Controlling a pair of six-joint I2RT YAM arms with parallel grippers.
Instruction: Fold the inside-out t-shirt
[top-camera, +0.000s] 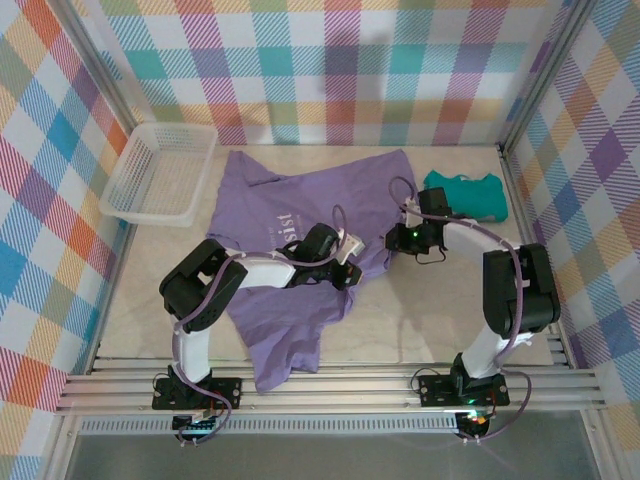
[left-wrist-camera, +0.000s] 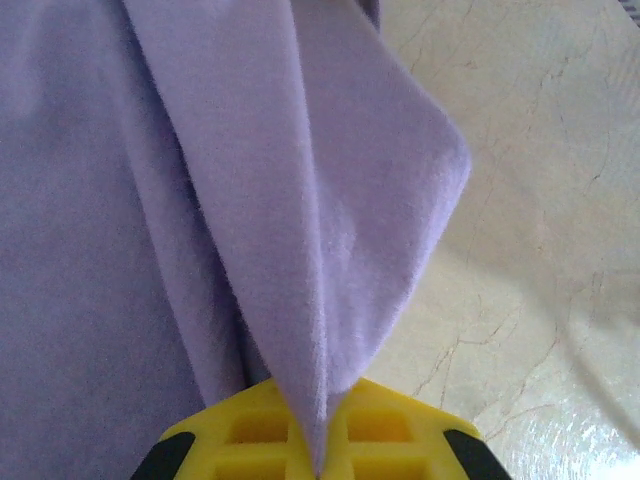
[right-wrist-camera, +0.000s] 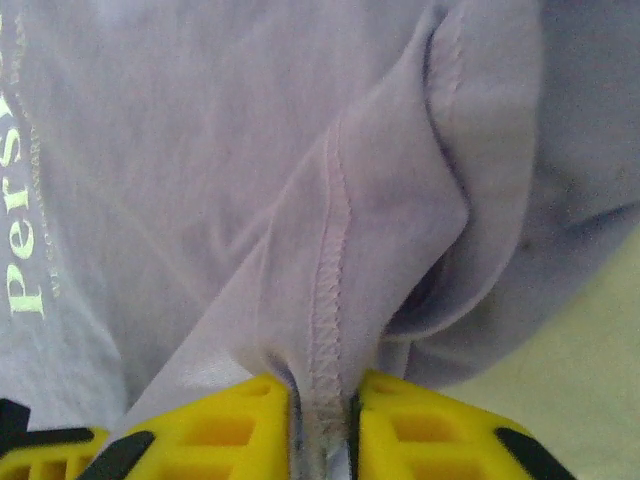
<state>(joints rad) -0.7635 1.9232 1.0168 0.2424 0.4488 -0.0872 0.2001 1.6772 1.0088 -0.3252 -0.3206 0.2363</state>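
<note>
Bright, even light from overhead leaves only faint soft shadows on the table (top-camera: 400, 320) beside the t-shirt (top-camera: 270, 200), a wet-looking glare shows just right of its fold, and close up its cloth goes blurry

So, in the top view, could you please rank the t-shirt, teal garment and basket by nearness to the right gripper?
1. t-shirt, mid-table, its edge pinched in the right gripper.
2. teal garment, back right, close by.
3. basket, back left, beyond the shirt.
</note>
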